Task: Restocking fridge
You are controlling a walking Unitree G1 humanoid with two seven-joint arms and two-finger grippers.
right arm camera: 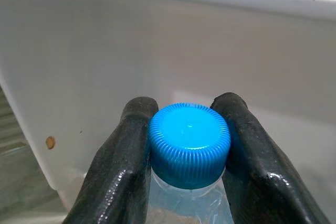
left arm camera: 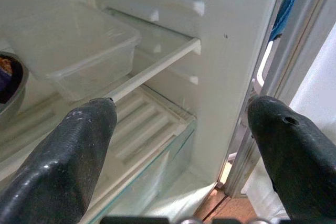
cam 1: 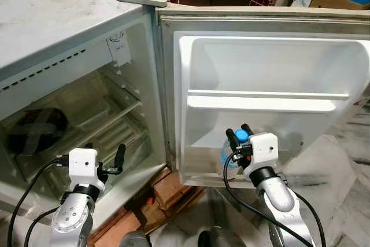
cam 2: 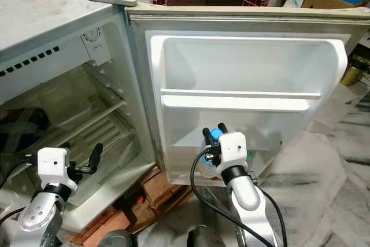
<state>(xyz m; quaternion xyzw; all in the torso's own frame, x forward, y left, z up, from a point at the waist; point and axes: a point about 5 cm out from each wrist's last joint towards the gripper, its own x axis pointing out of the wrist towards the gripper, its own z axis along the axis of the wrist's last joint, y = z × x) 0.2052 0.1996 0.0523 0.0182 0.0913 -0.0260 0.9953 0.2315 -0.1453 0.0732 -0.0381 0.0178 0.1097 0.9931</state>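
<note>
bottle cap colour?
Blue, ribbed cap, gripped by the right gripper. Clearest in the right wrist view.

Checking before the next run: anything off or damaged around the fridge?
Mostly fine. The fridge stands on bricks, and its top is stained. A small rust-like spot marks the door liner. The right tool is shut on the bottle at its cap, upright in front of the door bin. No spill visible.

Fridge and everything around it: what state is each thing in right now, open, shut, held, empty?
Fridge door: swung wide open.
Door shelf: empty.
Water bottle: held upright in front of the door's bottom rack, blue cap on, gripped at the cap.
Right gripper: shut on the bottle's cap.
Left gripper: open, empty, in front of the fridge interior.
Clear container: lid on, resting on a fridge shelf.
</note>
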